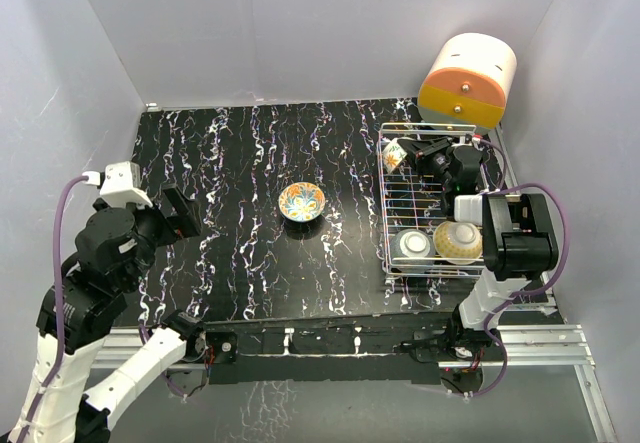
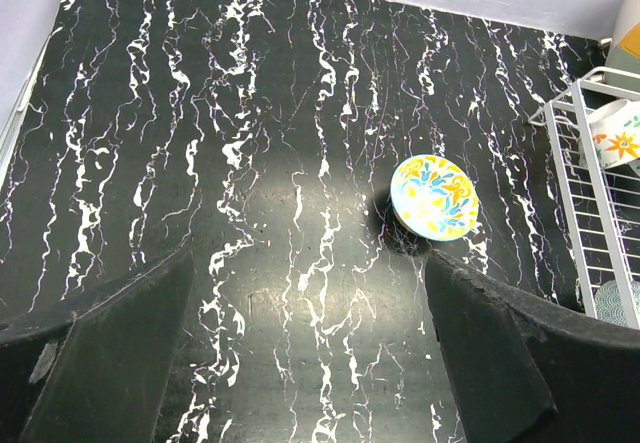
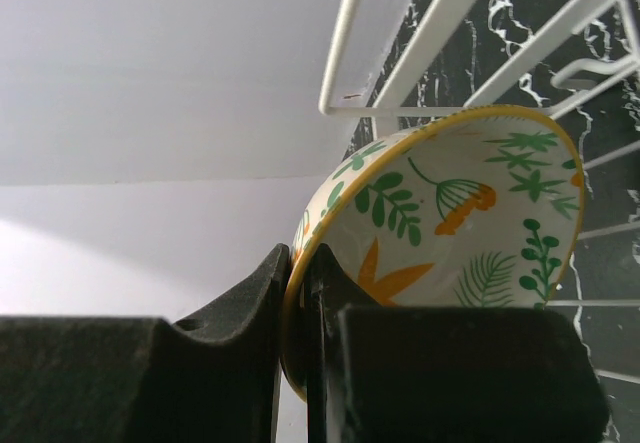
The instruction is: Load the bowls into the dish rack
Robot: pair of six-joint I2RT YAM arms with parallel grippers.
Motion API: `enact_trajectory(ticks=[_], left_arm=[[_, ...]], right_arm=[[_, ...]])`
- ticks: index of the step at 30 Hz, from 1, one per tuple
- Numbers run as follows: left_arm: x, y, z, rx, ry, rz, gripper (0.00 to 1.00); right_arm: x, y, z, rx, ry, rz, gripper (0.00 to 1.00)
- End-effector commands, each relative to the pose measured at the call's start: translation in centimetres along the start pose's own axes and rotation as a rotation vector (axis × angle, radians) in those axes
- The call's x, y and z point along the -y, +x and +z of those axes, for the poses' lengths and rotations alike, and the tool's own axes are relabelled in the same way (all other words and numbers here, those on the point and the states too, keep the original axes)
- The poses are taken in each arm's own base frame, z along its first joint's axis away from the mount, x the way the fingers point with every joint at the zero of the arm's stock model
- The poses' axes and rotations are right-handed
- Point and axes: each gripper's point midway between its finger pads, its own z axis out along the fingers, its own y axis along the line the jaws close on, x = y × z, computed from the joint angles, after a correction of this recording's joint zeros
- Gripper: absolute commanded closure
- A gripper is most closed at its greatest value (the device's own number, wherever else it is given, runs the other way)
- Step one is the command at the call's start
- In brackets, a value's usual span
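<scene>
A bowl [image 1: 301,201] with a yellow, blue and orange inside stands upright on the black marbled table; it also shows in the left wrist view [image 2: 433,196]. My left gripper [image 1: 185,213] is open and empty, to the left of it and apart from it. The white wire dish rack [image 1: 415,198] stands at the right. My right gripper [image 1: 415,153] is shut on the rim of a floral bowl [image 3: 460,223], held tilted at the rack's far left corner [image 1: 394,155]. A blue-patterned bowl [image 1: 412,244] and a cream bowl [image 1: 460,241] sit in the rack's near end.
An orange-and-cream cylindrical box [image 1: 468,78] stands behind the rack at the far right. White walls close in the table on the left, back and right. The rack's edge [image 2: 590,203] shows at the right of the left wrist view.
</scene>
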Motion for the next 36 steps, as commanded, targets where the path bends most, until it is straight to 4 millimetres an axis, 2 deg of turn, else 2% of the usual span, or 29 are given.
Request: enact_trajectory(ticks=[1,16,24,30,36], left_arm=[[-0.4,-0.7,-0.9,0.026,-0.004,-0.011,0.03],[-0.3,0.5,-0.7,0.004,0.01,-0.03,0.03],[-0.1,0.8,-0.7,-0.001,0.022,-0.037,0.03],[-0.1,0.9,-0.8,0.001,0.025,-0.042,0.03],[-0.1,1.2,-0.8,0.001,0.034,-0.052,0.03]], right_arm=[[-0.9,-0.6,-0.1,0.041,-0.041,-0.018,0.91],[3.9,1.3,-2.9,0.017,0.116,0.026,0.86],[5.9,1.4,-4.3,0.022,0.249,0.004,0.71],[7.3,1.6,-5.5,0.028,0.328,0.0,0.71],[7.7,1.7,-6.7,0.036,0.385,-0.017,0.71]])
